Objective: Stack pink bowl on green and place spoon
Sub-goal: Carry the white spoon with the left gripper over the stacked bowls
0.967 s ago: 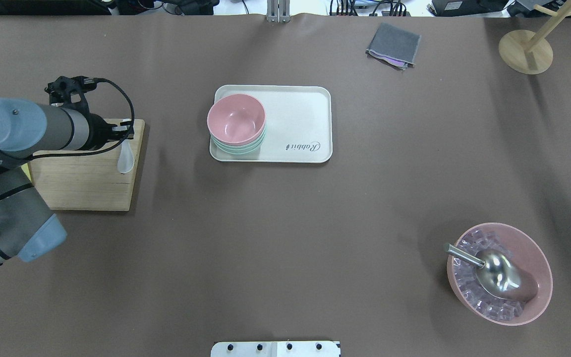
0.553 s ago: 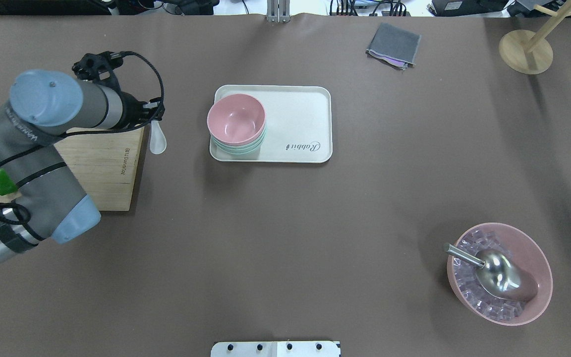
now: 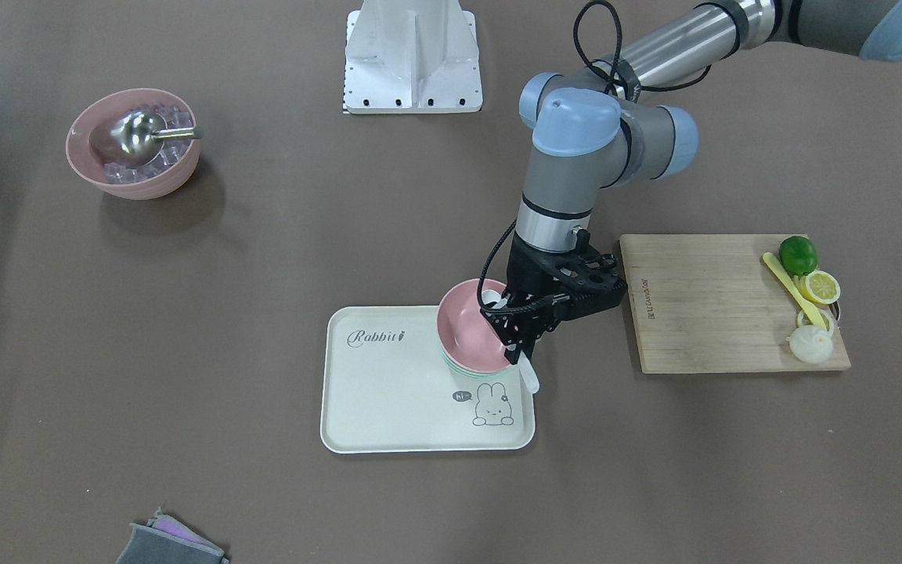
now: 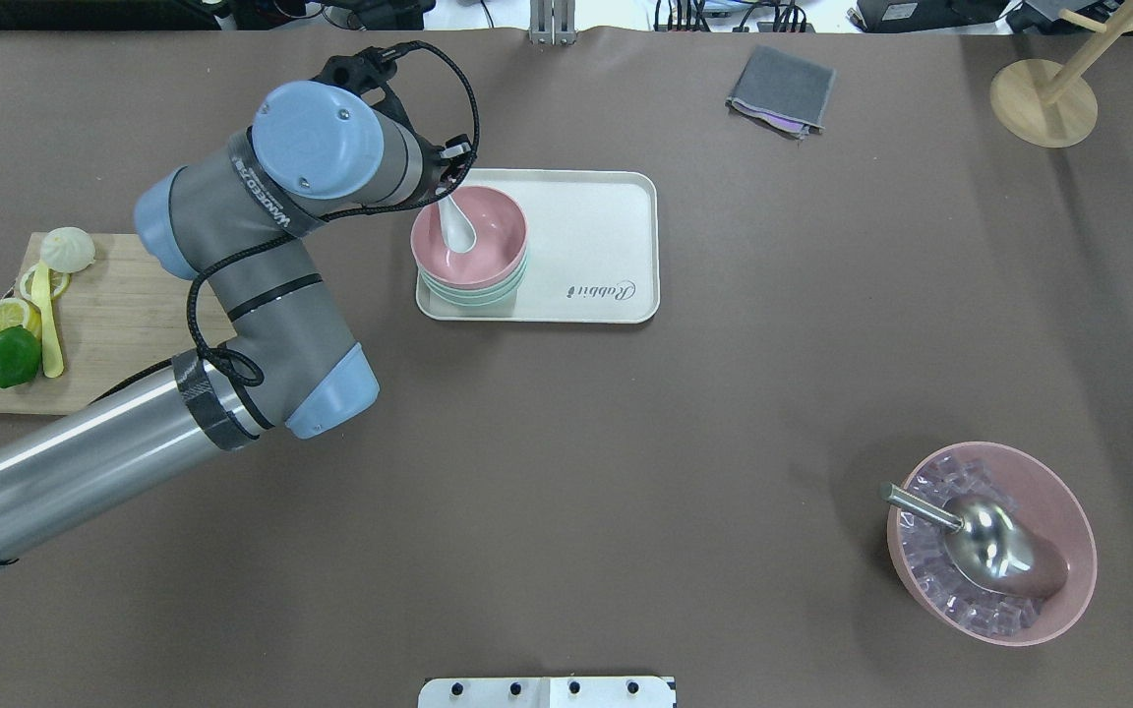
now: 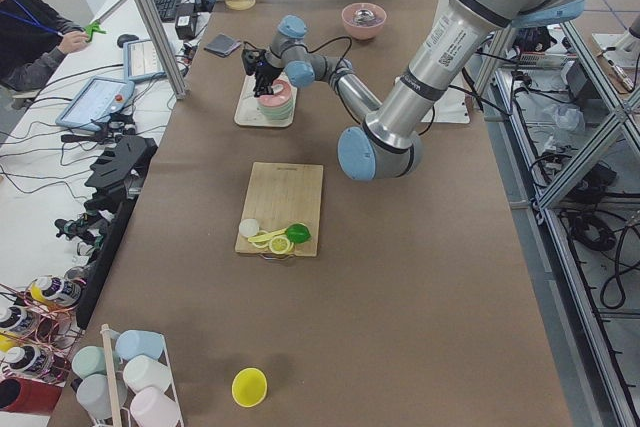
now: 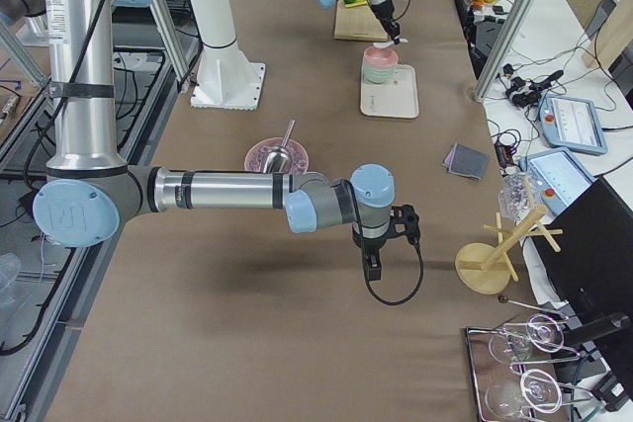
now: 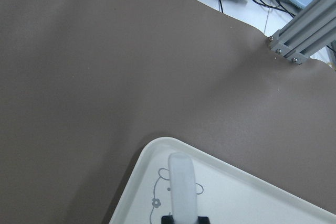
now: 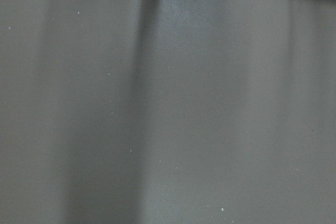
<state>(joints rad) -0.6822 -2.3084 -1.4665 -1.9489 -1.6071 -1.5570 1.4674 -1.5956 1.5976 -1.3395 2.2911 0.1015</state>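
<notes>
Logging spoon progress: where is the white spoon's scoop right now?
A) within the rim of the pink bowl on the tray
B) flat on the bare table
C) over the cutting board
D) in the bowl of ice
A: in the overhead view the spoon, held by the left gripper, has its scoop within the pink bowl's rim.

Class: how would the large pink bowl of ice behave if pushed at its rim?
Probably heavy for its size: the large pink bowl holds many ice cubes. Its rounded sides suggest it might rock. The metal scoop rests loosely inside and could shift.
</notes>
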